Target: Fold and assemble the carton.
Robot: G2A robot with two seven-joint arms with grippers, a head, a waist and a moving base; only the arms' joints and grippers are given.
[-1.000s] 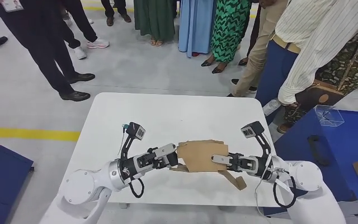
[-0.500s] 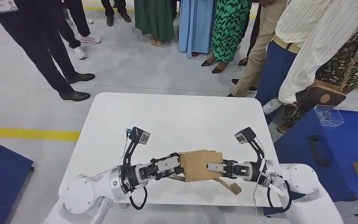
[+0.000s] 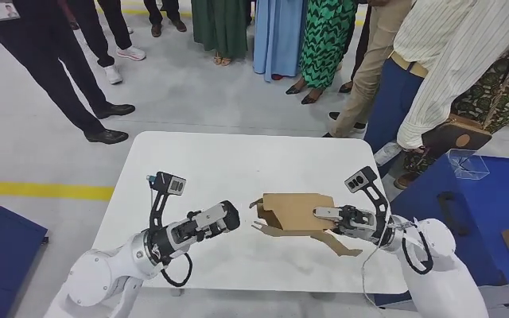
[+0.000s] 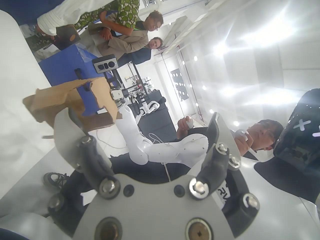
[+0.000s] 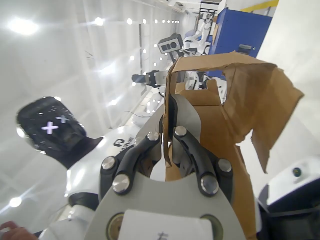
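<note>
Right hand (image 3: 320, 213) clamps the carton (image 3: 290, 210) wall; left hand (image 3: 229, 216) hovers nearby, fingers spread wide.

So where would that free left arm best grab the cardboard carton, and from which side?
Probably a thin wall edge at the open left end of the carton, coming from the left. That end faces the open left gripper with nothing between, a thin panel slips easily between its jaws, and the right gripper pinches the opposite end, so they would not crowd.
</note>
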